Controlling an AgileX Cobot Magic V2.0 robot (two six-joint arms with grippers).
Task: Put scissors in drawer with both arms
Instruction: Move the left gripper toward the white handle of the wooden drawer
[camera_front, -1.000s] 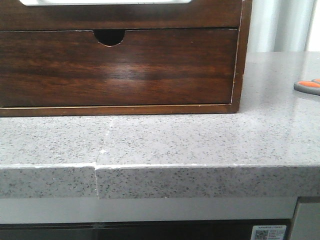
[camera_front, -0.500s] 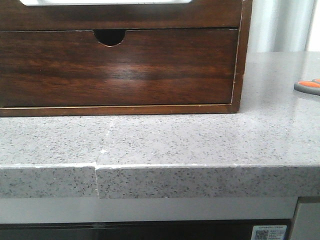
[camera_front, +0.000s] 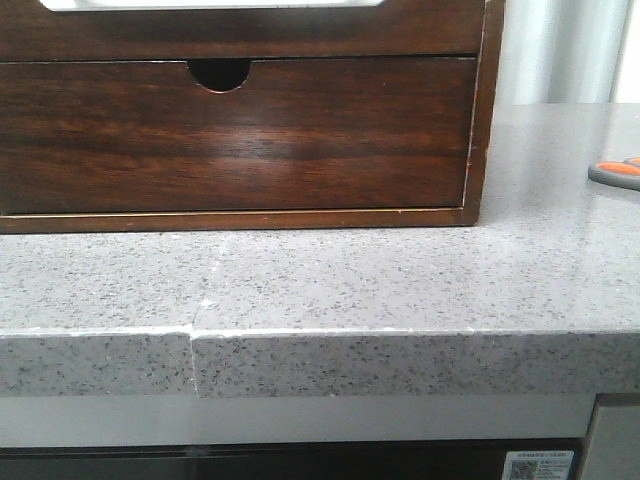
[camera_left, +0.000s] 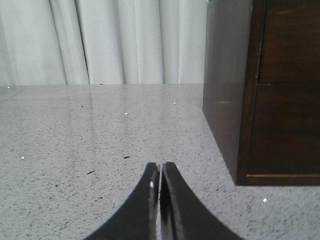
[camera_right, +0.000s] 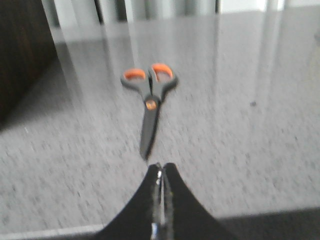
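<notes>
Nothing has moved since earlier. Scissors (camera_right: 149, 102) lie flat on the speckled stone tabletop (camera_front: 400, 280); both grippers' (camera_left: 160, 170) (camera_right: 161, 170) fingers are pressed closed, empty.

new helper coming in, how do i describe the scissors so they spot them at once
Start from the dark wooden cabinet on the grey speckled counter. To its right, on open counter, lie the scissors, flat and closed, apart from the cabinet. They are the only small item there, with orange handle loops edged in grey and dark blades.
</notes>
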